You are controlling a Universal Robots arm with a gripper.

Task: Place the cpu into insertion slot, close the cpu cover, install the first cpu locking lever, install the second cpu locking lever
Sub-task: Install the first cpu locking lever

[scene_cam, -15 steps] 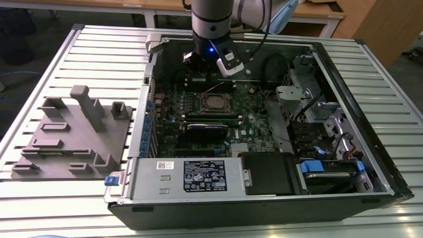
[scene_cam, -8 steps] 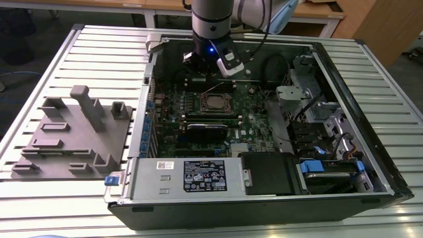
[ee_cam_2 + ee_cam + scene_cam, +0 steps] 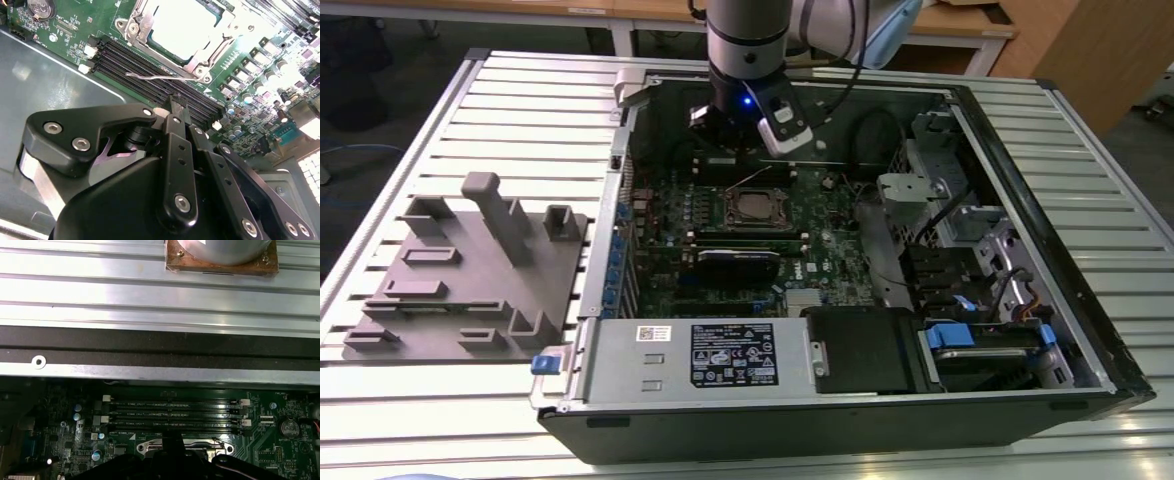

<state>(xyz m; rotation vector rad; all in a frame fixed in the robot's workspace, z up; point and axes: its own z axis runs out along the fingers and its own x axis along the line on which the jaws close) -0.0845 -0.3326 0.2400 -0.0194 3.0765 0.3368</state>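
The cpu (image 3: 182,25) sits in the slot (image 3: 131,30) near the middle of the motherboard (image 3: 65,25). The cover (image 3: 220,37) appears to lie flat around it, so I judge the first two steps done. One lever (image 3: 150,76) juts loose along the slot's edge beside the memory slots (image 3: 117,55) and looks unlatched. I cannot tell how the other lever stands, so at least the levers remain. The gripper (image 3: 173,102) hangs just above the memory slots, close to that loose lever. Its fingers are drawn together and hold nothing. In the exterior view the slot lies toward the far edge of the case (image 3: 854,420).
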